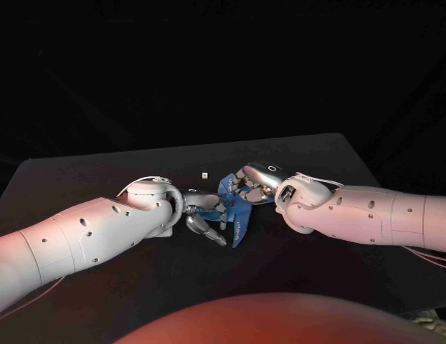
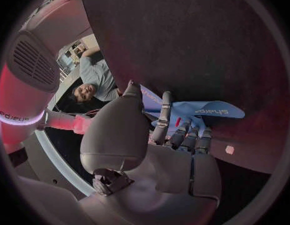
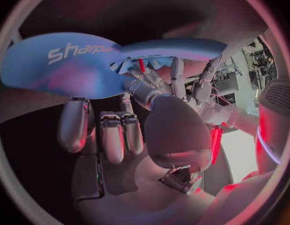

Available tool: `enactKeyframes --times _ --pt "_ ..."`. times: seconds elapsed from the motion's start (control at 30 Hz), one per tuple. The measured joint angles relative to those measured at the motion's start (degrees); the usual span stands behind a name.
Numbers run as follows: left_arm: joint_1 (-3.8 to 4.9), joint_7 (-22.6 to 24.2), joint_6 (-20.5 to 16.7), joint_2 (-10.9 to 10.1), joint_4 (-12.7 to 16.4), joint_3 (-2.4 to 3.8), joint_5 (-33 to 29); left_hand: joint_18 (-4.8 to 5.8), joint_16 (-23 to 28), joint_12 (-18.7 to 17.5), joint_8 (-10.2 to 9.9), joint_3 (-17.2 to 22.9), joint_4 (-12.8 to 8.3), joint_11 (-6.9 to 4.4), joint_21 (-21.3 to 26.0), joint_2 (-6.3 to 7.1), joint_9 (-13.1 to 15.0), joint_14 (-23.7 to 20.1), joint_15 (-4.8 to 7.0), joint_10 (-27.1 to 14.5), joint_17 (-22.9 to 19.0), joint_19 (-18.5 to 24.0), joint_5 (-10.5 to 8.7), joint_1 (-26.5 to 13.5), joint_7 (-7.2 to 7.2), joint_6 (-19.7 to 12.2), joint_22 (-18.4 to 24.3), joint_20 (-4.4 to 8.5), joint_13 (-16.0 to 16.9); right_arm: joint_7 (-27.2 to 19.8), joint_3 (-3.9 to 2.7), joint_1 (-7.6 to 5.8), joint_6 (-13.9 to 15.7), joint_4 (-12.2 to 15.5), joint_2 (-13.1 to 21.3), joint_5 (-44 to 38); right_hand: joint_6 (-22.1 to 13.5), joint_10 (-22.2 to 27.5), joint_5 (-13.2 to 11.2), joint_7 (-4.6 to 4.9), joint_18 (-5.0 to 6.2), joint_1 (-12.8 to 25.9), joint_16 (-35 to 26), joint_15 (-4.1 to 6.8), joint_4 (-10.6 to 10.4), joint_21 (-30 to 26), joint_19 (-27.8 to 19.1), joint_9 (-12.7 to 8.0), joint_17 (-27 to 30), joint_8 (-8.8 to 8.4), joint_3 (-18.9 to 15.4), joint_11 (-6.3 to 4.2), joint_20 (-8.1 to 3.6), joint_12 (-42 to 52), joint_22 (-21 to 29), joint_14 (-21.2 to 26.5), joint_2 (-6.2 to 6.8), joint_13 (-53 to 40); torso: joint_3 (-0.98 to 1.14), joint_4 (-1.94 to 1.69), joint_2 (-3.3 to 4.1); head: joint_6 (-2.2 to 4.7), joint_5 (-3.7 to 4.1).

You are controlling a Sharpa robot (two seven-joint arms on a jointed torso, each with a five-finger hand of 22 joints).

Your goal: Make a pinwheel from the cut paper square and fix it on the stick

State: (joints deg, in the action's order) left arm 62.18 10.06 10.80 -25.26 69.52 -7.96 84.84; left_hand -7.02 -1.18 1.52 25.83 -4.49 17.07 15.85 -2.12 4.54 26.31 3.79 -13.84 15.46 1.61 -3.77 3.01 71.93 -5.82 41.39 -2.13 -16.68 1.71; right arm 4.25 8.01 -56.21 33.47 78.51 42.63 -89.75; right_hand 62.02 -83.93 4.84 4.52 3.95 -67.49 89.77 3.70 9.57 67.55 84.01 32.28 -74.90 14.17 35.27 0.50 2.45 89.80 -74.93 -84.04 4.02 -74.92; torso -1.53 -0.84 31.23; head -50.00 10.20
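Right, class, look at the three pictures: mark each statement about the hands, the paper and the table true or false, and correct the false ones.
1. The left hand and right hand meet at the blue paper. True.
2. The paper lies flat on the table. False: its flaps are curled over, with the left hand's fingers on them.
3. The paper carries printed lettering. True.
4. The table is white. False: it is black.
5. A small white piece lies on the table near the hands. True.

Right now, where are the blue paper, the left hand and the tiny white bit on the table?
blue paper [image 3: 64,67]: right wrist view, its big flap.
left hand [image 1: 201,211]: head view, middle of hand.
tiny white bit [image 1: 201,174]: head view, its middle.
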Motion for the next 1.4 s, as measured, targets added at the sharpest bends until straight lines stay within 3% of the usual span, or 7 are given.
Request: enactKeyframes --times 0.5,0.97,1.4 --pt "0.00 0.00 0.08 -0.12 0.05 0.01 -0.07 0.00 0.14 -0.01 -0.13 0.00 0.00 -0.01 0.00 0.00 0.04 0.00 0.00 0.00 0.00 0.00 0.00 0.00 0.00 0.00 0.02 0.00 -0.04 0.68 0.05 1.91 2.69 1.43 0.87 -4.80 -0.01 0.00 0.00 0.00 0.00 0.00 0.00 0.00 0.00 0.00 0.00 -0.07 0.00 0.00 0.00 0.00 0.00 0.00 0.01 0.00 0.00 0.00 0.02 0.03 0.00 0.00 0.01" --pt "0.00 0.02 0.20 -0.21 0.10 0.02 -0.13 0.01 0.14 -0.03 -0.13 0.00 0.00 0.11 0.03 0.00 0.03 0.00 0.01 -0.30 -0.01 0.10 0.00 0.00 0.00 0.00 0.03 0.09 0.01 0.99 0.06 2.17 3.54 2.42 1.72 -5.78 -0.01 0.00 0.00 0.01 0.00 0.46 0.00 0.00 0.00 -0.42 0.00 -0.17 0.00 0.00 0.00 0.00 0.01 0.00 0.02 0.00 0.46 0.01 -0.01 -0.01 0.02 0.00 0.17" --pt "0.00 0.02 0.27 -0.23 0.10 0.03 -0.16 0.01 0.14 -0.03 -0.12 0.00 0.00 0.10 0.01 -0.24 0.09 0.00 0.01 -0.30 -0.01 0.10 0.00 -0.24 -0.21 0.21 0.02 0.10 0.01 1.00 0.09 2.26 3.10 3.13 1.89 -5.83 -0.20 0.00 -0.29 0.20 -0.01 1.91 0.00 0.00 0.00 -1.88 0.00 -1.43 -0.05 -1.69 0.00 0.00 0.01 0.00 0.03 0.00 1.90 0.01 -0.02 -0.04 0.02 0.00 0.15"
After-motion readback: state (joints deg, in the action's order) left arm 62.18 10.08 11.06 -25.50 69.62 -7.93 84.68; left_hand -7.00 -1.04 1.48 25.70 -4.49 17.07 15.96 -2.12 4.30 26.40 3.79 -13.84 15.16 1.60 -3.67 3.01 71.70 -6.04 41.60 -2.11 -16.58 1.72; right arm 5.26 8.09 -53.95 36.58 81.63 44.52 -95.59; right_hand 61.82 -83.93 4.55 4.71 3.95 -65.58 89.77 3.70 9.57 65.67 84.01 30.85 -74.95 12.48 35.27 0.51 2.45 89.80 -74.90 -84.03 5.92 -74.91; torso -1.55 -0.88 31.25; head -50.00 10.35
